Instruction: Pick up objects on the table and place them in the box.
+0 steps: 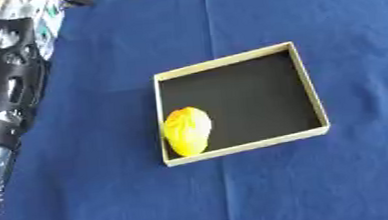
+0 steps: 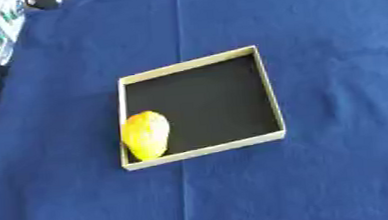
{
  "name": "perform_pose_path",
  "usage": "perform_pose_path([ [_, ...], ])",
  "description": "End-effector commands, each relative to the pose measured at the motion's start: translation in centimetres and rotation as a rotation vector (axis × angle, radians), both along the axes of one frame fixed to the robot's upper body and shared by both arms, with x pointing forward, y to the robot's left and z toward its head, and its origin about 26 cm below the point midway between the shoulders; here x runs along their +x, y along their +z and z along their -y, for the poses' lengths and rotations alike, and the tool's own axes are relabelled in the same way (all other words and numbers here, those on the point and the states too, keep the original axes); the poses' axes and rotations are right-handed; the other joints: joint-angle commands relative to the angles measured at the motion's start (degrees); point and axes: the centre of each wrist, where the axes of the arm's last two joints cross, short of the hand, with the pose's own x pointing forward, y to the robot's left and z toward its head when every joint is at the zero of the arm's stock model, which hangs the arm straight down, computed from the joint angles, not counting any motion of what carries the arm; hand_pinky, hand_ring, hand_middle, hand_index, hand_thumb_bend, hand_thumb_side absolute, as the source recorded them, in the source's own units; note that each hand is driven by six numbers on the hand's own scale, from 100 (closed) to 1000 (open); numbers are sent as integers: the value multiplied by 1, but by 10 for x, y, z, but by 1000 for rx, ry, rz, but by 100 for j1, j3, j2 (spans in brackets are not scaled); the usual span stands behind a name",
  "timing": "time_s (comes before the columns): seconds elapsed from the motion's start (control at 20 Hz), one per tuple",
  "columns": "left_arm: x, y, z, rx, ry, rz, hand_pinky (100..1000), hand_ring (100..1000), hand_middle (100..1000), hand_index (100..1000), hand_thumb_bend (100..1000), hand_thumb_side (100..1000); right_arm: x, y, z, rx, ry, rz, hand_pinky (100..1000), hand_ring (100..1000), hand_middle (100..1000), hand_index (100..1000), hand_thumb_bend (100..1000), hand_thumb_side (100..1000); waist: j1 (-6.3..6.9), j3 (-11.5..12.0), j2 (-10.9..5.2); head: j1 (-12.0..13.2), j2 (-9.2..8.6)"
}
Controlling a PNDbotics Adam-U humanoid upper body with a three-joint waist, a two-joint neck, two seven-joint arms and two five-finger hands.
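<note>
One yellow fruit (image 1: 188,130), shaped like a lemon or small mango, is all that shows of the things to be packed, and it already lies inside the box (image 1: 310,89), in the near corner on the side closest to the robot's left arm (image 1: 3,93), touching or almost touching the pale wall there. That arm comes in along the left edge of the left eye view, well apart from the box, black with silver toward its lower end; the left hand itself is cut off by the picture's edge, so I cannot tell whether it is released, clenched or grasping anything. The right hand shows in neither view. The blue cloth (image 1: 327,185) around the box shows no other object between the arm and the box, so the placing looks done for this piece, as far as these views reach. Should the fruit need shifting, I would judge it light, fairly stiff under the skin and rounded, with a smooth or waxy surface that could slip or roll out of a pinch at its tapered ends. The better hold seems to be across its widest middle, thumb on one flank and the rest opposite, coming from above, since the wall beside it blocks the arm's side. The box looks like thin card and could slide on the cloth if nudged.
</note>
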Motion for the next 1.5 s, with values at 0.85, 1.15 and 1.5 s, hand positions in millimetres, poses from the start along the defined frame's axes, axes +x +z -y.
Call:
perform_pose_path([
  [0.85,-137,-49,162,293,-847,-199,629,507,448,483,119,100,-3,-2,4,-9,0,-31,815,905,792,816,100,911,-240,294,-753,-486,504],
  [1.15,-125,-83,172,222,-804,-274,640,504,444,473,100,100,-4,-5,5,-6,-12,-29,815,906,791,816,100,913,-233,305,-702,-737,480],
  [1.5,-103,-123,172,166,-741,-348,659,509,453,476,100,100,-2,-8,5,2,-14,-35,815,907,791,815,100,921,-222,292,-611,-713,422],
])
